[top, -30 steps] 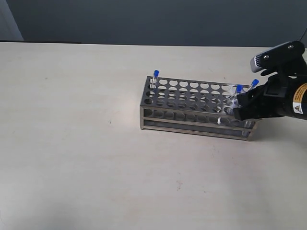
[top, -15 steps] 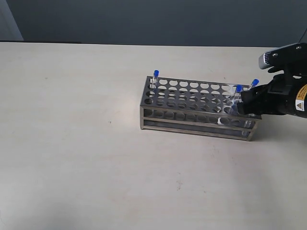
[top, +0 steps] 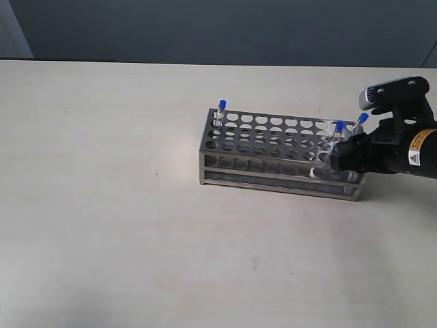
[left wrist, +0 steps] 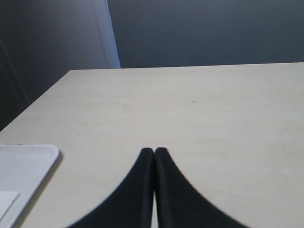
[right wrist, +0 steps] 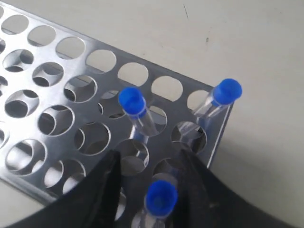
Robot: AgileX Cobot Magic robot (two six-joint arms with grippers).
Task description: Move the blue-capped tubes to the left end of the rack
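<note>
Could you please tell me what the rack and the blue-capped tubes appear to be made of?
The rack: likely stainless steel, polished; its perforated plate mirrors the holes. The blue-capped tubes: clear plastic probably, possibly glass; the rack shows through them. Their caps: matte blue plastic.

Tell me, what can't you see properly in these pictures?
1. Exterior view: the right gripper hides the fourth blue-capped tube and the rack's near right corner.
2. Right wrist view: the picture's edge cuts off the rack's left end.
3. Left wrist view: the corner cuts off a white tray-like thing; no rack shows.
</note>
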